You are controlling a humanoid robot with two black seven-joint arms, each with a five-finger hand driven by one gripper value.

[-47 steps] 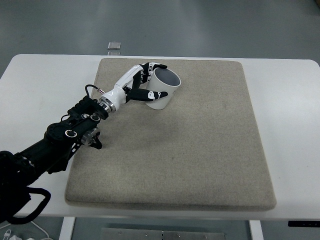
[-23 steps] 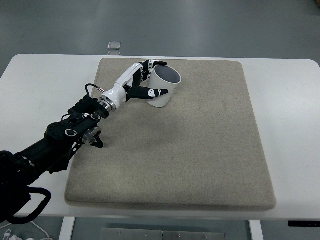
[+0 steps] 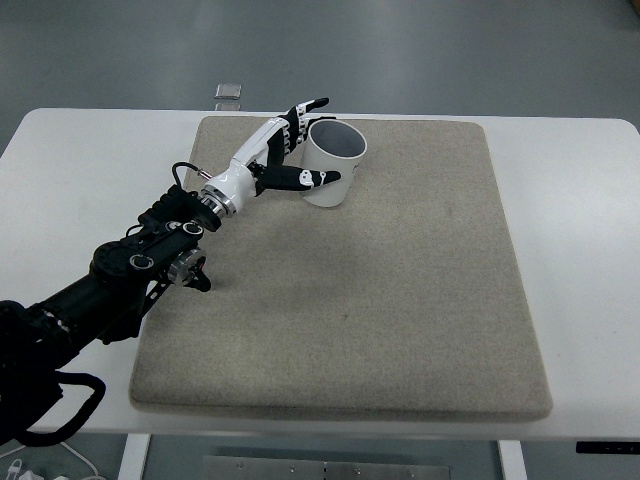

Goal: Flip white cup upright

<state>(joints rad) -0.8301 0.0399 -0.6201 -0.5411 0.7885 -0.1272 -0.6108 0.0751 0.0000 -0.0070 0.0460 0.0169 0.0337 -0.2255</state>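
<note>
We see our left hand [image 3: 288,152], white with black finger joints, reaching in on a dark, cable-wrapped arm [image 3: 120,270] that enters from the lower left. The hand sits against the left side of the round white ceramic cup [image 3: 333,164]. Its fingers [image 3: 303,112] are stretched out straight along the far-left side of the cup, their tips just past the rim, and the thumb [image 3: 310,179] lies extended across the near side of the cup wall. The digits look spread around the cup rather than curled tight on it; we cannot tell how firmly they press, so we read the hand as open and cradling the cup loosely.

The cup stands just right of the palm, mouth up, its grey interior showing, resting on the far part of a square beige felt mat [image 3: 400,300]. The mat stretches away to the right of the hand and back toward us, and covers most of the white tabletop [image 3: 580,250]. To the left of the fingertips, at the tabletop's far edge, a small grey rectangular object [image 3: 229,93] shows against the grey floor [image 3: 450,50].
</note>
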